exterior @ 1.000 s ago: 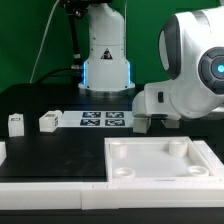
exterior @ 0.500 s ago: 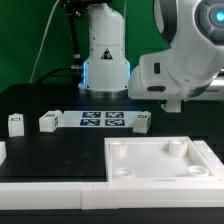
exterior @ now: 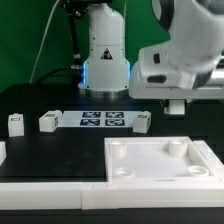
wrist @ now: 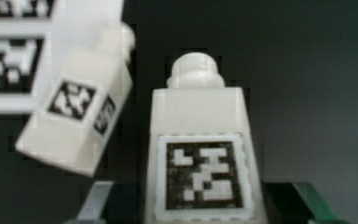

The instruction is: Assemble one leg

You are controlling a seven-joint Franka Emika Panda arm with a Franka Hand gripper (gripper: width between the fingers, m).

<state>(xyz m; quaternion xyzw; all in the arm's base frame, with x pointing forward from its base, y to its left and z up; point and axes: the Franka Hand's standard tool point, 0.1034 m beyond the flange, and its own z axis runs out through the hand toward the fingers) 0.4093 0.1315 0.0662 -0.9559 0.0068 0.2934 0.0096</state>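
Wrist view, fingers: the two dark fingers [wrist: 108, 205] stand close on either side of the tagged end of the leg [wrist: 197, 130]. They grip it.
Wrist view, room: a tilted leg [wrist: 78, 100] lies just beside the leg with a narrow dark gap between them. On the leg's other side you have only bare black table [wrist: 318, 90].
Exterior view, near edge: the panel [exterior: 155, 160] fills the foreground, with raised rims and round corner sockets. The black strip beyond it is open.
Middle row: the marker board [exterior: 103, 121] lies flat, with the right-hand leg [exterior: 143, 121] at its end on the exterior view's right. The middle leg [exterior: 48, 121] and far-left leg [exterior: 15, 124] are on the other side.
Gripper: the gripper [exterior: 176, 104] hangs above the table, near the right-hand leg but apart from it.
Far: the arm's base [exterior: 105, 55] stands behind the board.
Change: a second ago the gripper sat low beside the right-hand leg. Now it is higher and that leg shows. The leg between the fingers has risen with the gripper. The other pieces have not moved.
Leg's look: a white blocky body with a rounded peg at one end and a black-and-white square tag on its facing side. You can pick it out in the exterior view as the small white block just under the gripper.
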